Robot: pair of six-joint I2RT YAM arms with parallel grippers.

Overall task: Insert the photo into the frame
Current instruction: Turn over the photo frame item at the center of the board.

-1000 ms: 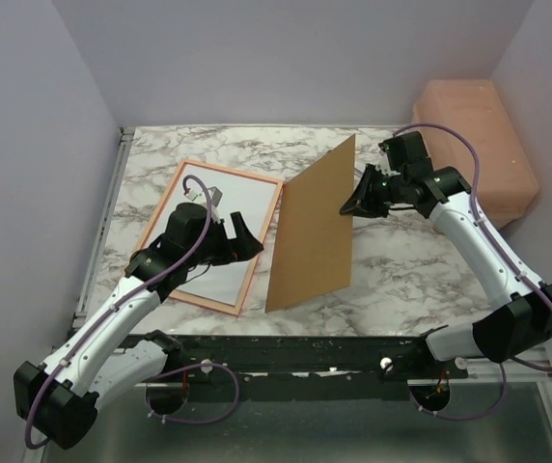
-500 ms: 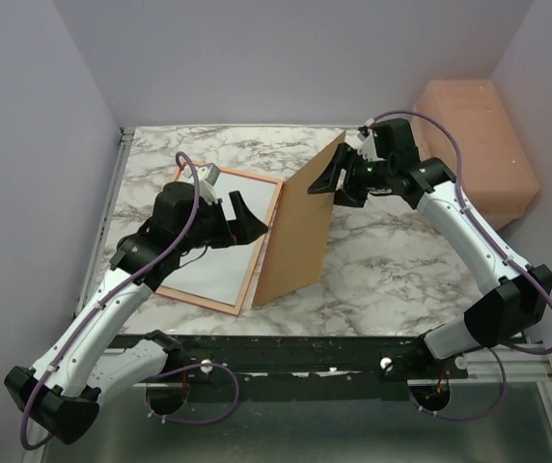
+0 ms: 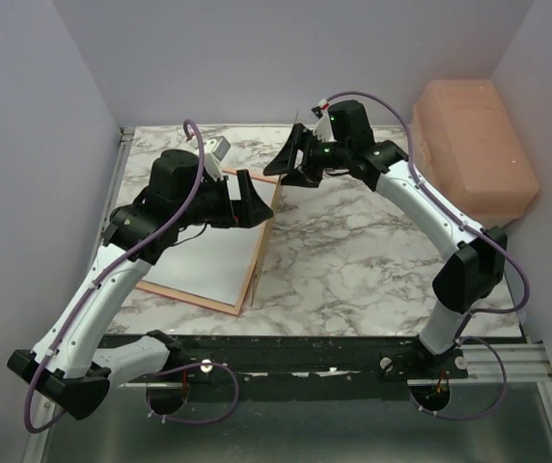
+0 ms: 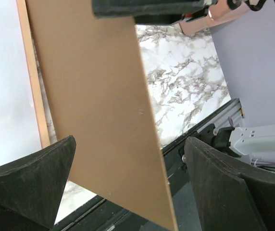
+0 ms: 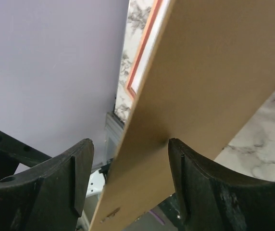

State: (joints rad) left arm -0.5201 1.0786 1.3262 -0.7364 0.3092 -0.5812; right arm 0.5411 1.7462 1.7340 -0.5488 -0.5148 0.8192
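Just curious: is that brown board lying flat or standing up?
Standing on edge, slightly tilted: the right gripper is letting go of the brown board's top edge.

Panel (image 4: pixel 99 110) beside frame's (image 4: pixel 37 96) right edge

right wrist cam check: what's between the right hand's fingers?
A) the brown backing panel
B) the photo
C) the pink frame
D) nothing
A: in the right wrist view the brown backing panel runs up between the fingers of the right hand, and the frame lies beyond it.
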